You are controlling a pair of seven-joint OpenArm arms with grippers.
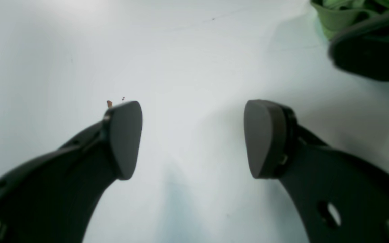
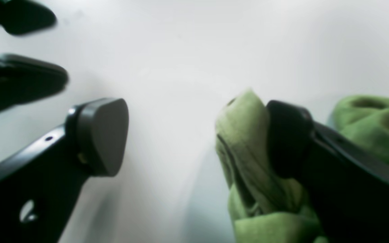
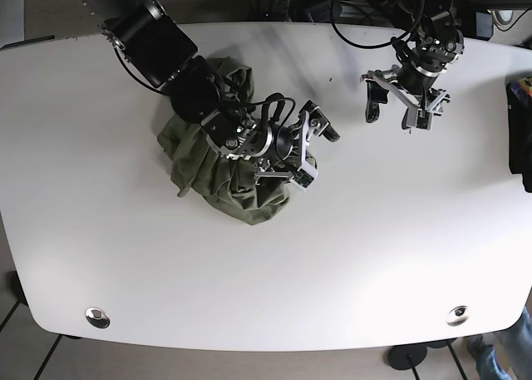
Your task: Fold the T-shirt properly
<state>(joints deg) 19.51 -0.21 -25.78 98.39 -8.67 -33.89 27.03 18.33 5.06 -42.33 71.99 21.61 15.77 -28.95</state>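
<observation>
The T-shirt [image 3: 212, 160] is seen crumpled on the tabletop [image 3: 349, 255], soft and limp; an outer hem should be taken. Both the right end effector [image 2: 187, 135] and left end effector [image 1: 192, 138] are spread, nothing clamped.

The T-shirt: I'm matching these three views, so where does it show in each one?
Left wrist: T-shirt, top right corner.
Right wrist: lower right, draped against one finger of the open right gripper.
Base: crumpled heap left of centre.
Shared landmark: the white table.
</observation>
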